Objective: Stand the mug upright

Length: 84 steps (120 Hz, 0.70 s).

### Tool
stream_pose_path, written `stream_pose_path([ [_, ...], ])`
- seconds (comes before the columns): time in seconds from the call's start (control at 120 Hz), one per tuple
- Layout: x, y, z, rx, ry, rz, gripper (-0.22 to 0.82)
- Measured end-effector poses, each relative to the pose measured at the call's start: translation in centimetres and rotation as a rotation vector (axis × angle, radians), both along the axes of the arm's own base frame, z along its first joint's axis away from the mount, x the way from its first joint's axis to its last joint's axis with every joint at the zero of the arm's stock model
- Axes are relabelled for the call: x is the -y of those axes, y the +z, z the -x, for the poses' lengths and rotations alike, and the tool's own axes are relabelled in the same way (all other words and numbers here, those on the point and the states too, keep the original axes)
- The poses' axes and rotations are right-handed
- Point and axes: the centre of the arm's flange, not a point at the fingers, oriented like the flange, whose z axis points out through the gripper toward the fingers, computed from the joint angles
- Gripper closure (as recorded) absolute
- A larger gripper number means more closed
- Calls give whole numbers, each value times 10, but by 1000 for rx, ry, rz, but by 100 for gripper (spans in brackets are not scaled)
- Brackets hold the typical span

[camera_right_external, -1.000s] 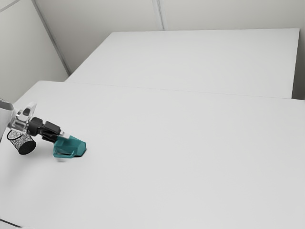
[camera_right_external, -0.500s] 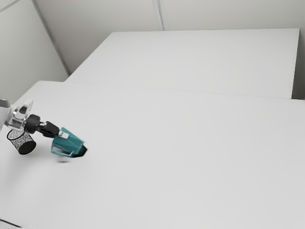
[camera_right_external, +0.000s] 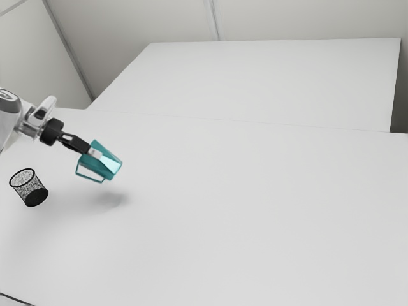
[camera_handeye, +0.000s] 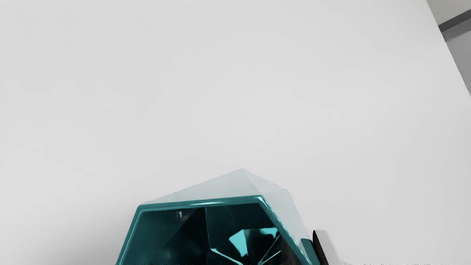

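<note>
The mug is in the air above the white table, at the far end of the gripper, with its shadow on the tabletop below it. Its wall is pinched between the two fingers near the rim: in the wrist view one finger is inside the opening and the other is against the outside. The fingers are closed down to about the thickness of that wall. The mug is tilted, its open end facing back toward the hand and its base pointing down and toward the exterior view's right. It is not upright, and it touches nothing on the table. The handle is on its lower side in the exterior view.

There is one teal mug with one handle, and one black mesh cup, which stands upright on the table near the exterior view's left edge, apart from the mug and gripper. A second white surface lies beyond the table.

There is one arm. It comes in from the exterior view's left, and its hand slopes down toward the exterior view's right, the fingers pointing outward and downward at a slant, above the level of the mesh cup.
</note>
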Motion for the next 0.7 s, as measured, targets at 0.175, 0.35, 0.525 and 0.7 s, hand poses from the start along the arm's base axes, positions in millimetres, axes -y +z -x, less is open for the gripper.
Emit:
stream_pose_path([
  [0.175,41,37,-6,6,-77,-136,78],
  [0.35,67,52,-5,-27,-113,-278,78],
  [0.525,79,54,0,-77,-107,-435,78],
  [0.7,107,53,4,-100,-107,-561,78],
])
